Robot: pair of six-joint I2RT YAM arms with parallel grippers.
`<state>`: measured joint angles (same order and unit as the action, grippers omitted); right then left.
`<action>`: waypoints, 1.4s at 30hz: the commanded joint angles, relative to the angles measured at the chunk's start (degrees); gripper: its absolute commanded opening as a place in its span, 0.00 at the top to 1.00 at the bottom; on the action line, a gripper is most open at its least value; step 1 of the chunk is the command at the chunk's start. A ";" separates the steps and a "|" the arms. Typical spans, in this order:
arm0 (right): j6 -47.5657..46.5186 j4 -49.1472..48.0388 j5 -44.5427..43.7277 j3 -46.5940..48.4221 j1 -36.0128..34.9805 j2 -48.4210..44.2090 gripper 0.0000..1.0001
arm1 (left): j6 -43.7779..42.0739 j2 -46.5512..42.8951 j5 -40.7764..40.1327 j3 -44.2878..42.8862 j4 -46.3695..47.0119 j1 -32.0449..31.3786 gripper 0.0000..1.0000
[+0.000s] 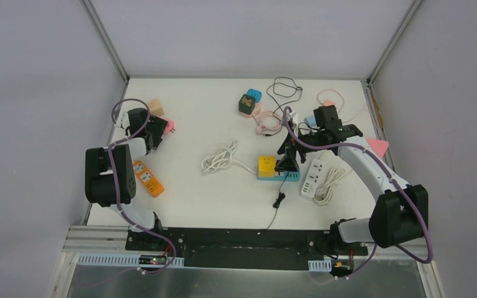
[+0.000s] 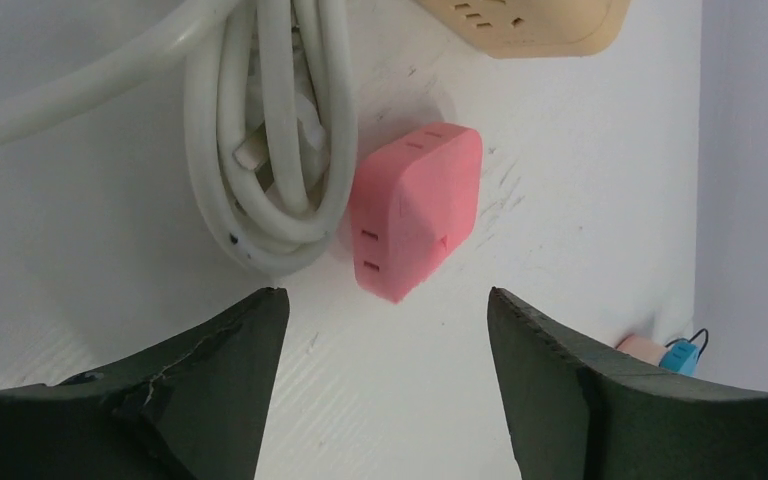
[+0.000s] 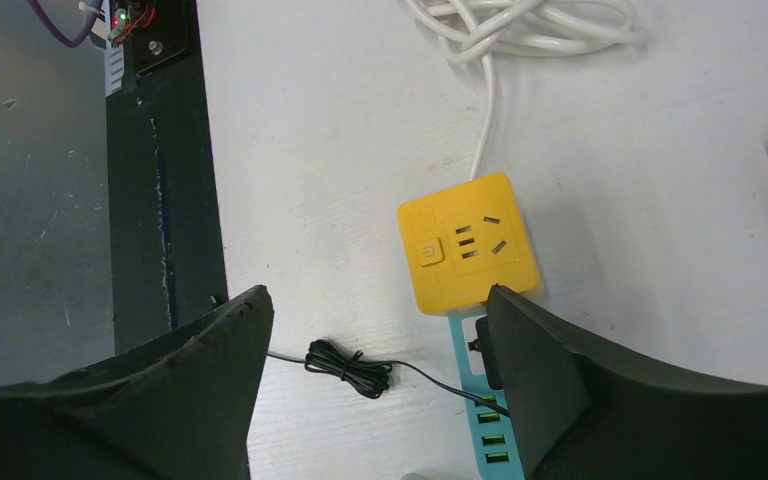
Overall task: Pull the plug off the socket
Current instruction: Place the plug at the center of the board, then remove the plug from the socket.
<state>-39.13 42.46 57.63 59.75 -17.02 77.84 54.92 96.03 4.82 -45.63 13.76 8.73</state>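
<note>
Right gripper, fingers spread, hangs over the black plug, which sits in the teal power strip just beside its right finger. Left gripper is likewise spread above a pink adapter.

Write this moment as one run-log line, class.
right pincer: open, by plug | plug: seated in strip | left pincer: open, above pink adapter | step: pull not yet done

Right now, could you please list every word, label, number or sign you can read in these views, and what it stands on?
Power symbol, no letters: on the button of the yellow plastic cube socket.
Words, brands, numbers: none readable; any print on the flat orange power strip is too small.
</note>
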 commanded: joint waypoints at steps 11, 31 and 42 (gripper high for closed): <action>-10.99 6.60 -0.08 1.92 1.11 -1.25 0.17 | -12.50 -26.59 13.54 11.62 6.83 -0.67 0.24; -39.35 16.34 -2.48 5.43 8.37 -4.03 0.00 | -62.67 -15.24 48.61 -3.36 39.50 -38.38 0.01; -26.16 -4.07 -8.39 -2.32 5.98 -1.23 0.01 | -62.51 -1.90 47.87 3.57 50.88 -38.19 0.01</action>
<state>-72.79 49.25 51.46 59.20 -9.65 76.60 -4.54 91.39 51.75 -44.27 60.51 -29.63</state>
